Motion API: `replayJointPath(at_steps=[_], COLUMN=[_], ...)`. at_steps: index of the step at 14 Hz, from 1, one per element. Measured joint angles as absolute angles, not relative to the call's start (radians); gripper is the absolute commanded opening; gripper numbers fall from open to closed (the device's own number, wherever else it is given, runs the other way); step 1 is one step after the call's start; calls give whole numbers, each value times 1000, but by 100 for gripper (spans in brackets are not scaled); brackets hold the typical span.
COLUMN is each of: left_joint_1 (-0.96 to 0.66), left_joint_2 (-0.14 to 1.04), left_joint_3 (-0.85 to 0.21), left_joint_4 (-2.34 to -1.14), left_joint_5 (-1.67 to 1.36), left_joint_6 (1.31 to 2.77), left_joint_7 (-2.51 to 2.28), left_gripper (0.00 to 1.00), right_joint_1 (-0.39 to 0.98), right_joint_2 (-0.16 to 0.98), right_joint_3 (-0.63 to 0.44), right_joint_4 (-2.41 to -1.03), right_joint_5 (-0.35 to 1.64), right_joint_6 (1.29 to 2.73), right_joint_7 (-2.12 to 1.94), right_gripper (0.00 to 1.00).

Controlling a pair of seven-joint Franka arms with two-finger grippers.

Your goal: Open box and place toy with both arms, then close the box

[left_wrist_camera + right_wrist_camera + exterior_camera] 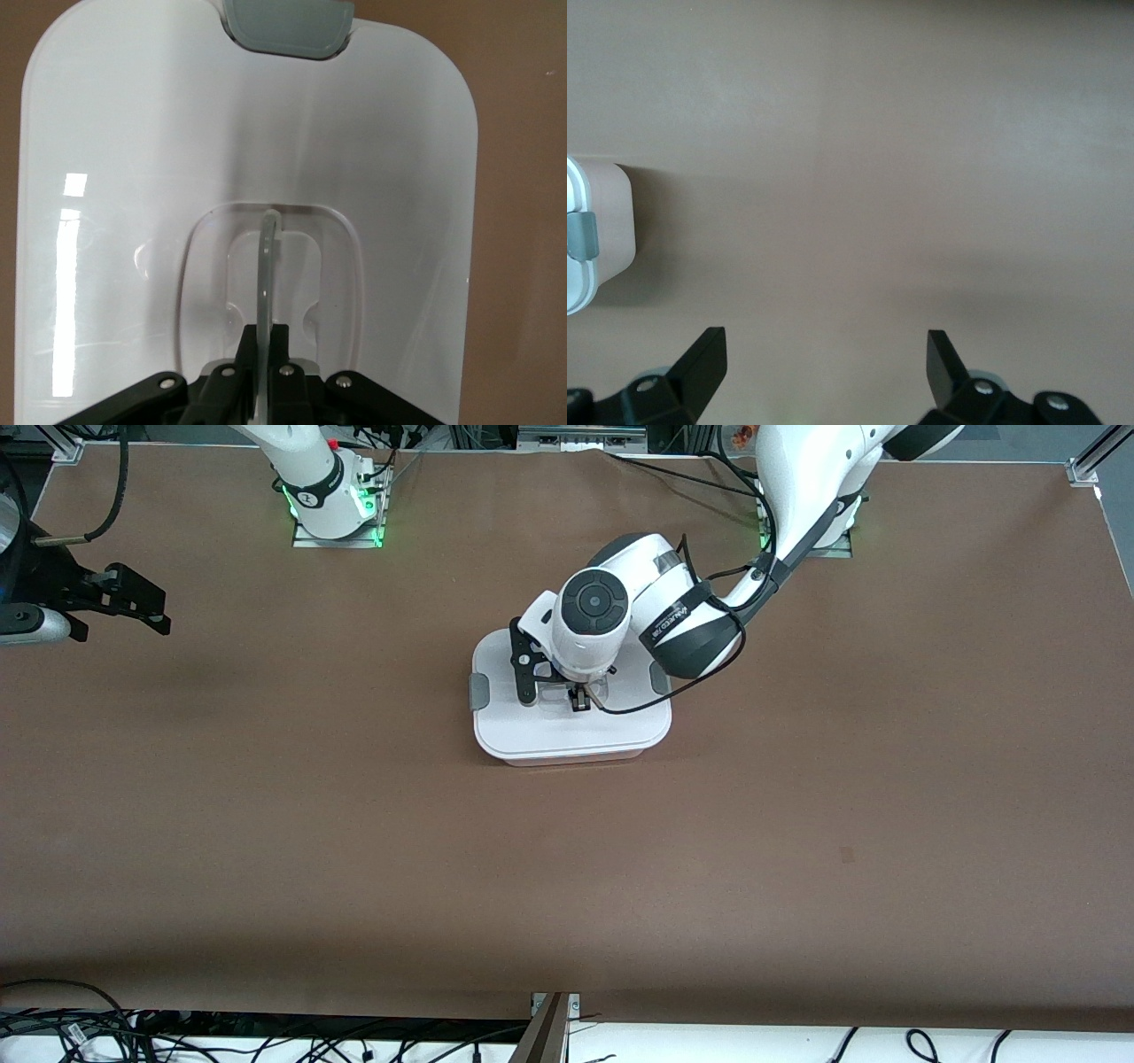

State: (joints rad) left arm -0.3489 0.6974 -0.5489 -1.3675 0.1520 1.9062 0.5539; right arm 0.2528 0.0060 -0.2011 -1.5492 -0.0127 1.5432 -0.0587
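Observation:
The box (571, 731) stands in the middle of the table, its white lid on the pale pink base, with a grey clip (478, 691) at each end. My left gripper (580, 701) is down at the lid's centre. In the left wrist view it (267, 341) is shut on the thin upright handle (268, 257) in the lid's recess (133, 177). My right gripper (142, 602) waits, open and empty, over the table at the right arm's end (826, 354). The right wrist view shows one end of the box (607, 221). The toy is out of view.
Bare brown tabletop (620, 886) lies all round the box. Cables (53, 1019) and a frame post (549, 1027) run along the table edge nearest the front camera.

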Motion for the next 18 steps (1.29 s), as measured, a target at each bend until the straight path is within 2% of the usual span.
replayJointPath(at_steps=[6,10,14,18], left_joint_1=[-345,-296,-103,120], left_joint_2=[692,563,360,307], left_joint_3=[-545,-546,-541,-533], left_joint_4=[-1369,-1335,-1331,-1337], left_joint_5=[184,178,148,159], left_joint_6=[1899,1685,1483,1418], left_joint_7=[554,532,525,534], left_gripper=[100,100,100,100], right_joint_1=[251,251,251,251], right_joint_2=[7,9,9,9], right_joint_3=[-204,-205,-206,-206], right_joint_4=[-1549,-1549,-1549,-1549], right_joint_5=[-13,-13,-13,-13], right_joint_6=[1543,1543,1544,1544], right_joint_7=[-59,-59,-59,-59], right_gripper=[100,100,100,100])
